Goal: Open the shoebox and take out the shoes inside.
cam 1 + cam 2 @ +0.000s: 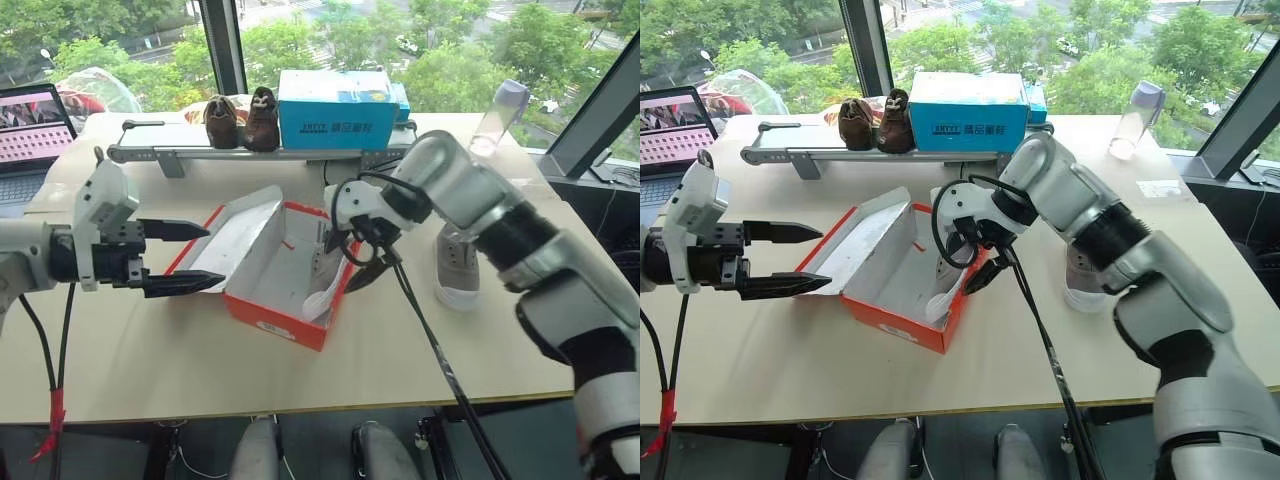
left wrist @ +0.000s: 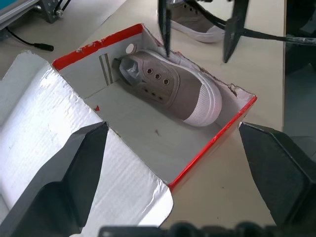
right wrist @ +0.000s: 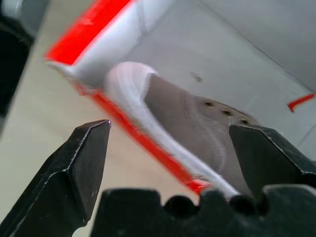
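My right end effector [image 1: 352, 262] hangs wide open over the open shoebox [image 1: 275, 305] mid-bench, left end effector [image 1: 178, 256] also wide. The remaining shoe [image 2: 173, 88] looks light and soft; I'd pinch its canvas heel collar.

The red shoebox [image 1: 262, 305] stood open on my table, lid folded back; one grey sneaker [image 2: 174, 88] lay inside, the other [image 1: 458, 266] beside it.

The flat red cardboard shoebox [image 1: 275, 300] is open on top, so a hand can reach straight down to the grey sneaker [image 2: 173, 86] inside. The white lid flap [image 1: 235, 235] stands up on its left side. The right gripper [image 1: 352, 258] hangs over its right wall.
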Controlling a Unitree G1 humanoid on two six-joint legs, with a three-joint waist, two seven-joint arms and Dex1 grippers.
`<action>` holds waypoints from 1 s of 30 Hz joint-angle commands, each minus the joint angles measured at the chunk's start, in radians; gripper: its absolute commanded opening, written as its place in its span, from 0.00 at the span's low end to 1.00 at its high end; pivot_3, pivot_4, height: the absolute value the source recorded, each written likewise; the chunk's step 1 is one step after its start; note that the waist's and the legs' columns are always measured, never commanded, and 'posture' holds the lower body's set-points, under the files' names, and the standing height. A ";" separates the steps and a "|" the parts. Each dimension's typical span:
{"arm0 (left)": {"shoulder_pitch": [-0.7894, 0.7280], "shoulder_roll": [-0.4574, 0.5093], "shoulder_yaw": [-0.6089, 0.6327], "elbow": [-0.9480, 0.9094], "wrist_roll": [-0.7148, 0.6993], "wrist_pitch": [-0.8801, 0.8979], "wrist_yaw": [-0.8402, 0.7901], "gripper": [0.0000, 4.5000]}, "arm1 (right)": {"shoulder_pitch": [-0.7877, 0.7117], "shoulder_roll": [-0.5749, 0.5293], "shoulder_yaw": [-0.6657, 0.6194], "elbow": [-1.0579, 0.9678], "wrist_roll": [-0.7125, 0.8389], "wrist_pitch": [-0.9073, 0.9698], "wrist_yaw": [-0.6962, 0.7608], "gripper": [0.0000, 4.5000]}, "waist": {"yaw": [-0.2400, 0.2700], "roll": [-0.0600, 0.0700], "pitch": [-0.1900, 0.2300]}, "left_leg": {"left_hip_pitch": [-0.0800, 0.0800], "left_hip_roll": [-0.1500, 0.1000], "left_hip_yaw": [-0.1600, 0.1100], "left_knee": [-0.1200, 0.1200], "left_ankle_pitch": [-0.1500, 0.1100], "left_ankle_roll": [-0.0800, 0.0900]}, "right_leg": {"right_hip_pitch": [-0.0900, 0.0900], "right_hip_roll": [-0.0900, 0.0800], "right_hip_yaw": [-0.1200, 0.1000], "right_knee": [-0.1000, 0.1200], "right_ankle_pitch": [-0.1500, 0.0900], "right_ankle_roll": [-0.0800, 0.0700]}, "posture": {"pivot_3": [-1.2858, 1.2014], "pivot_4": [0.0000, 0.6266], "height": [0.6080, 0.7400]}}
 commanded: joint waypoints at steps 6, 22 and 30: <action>-0.041 -0.001 -0.017 -0.003 -0.008 -0.026 0.031 1.00 | -0.002 0.111 -0.058 -0.141 -0.018 0.110 0.003 1.00 | -0.001 0.000 0.000 | 0.001 0.004 0.000 0.001 0.000 -0.001 | -0.002 0.004 0.000 0.003 0.001 -0.002 | 0.52 0.24 1.00; -0.077 -0.045 0.002 -0.032 -0.047 -0.037 0.083 1.00 | 0.084 0.198 -0.013 -0.023 -0.354 -0.026 -0.109 1.00 | 0.002 -0.002 -0.001 | 0.000 0.004 0.001 0.004 0.001 -0.002 | -0.003 0.004 0.000 0.008 0.000 -0.005 | 0.52 0.24 1.00; -0.076 -0.044 -0.010 -0.023 -0.038 -0.047 0.087 1.00 | 0.044 0.208 -0.084 -0.066 -0.325 0.017 -0.009 1.00 | 0.003 -0.002 -0.001 | 0.001 0.004 0.001 0.006 0.000 -0.002 | -0.002 0.004 0.000 0.008 0.000 -0.004 | 0.52 0.24 1.00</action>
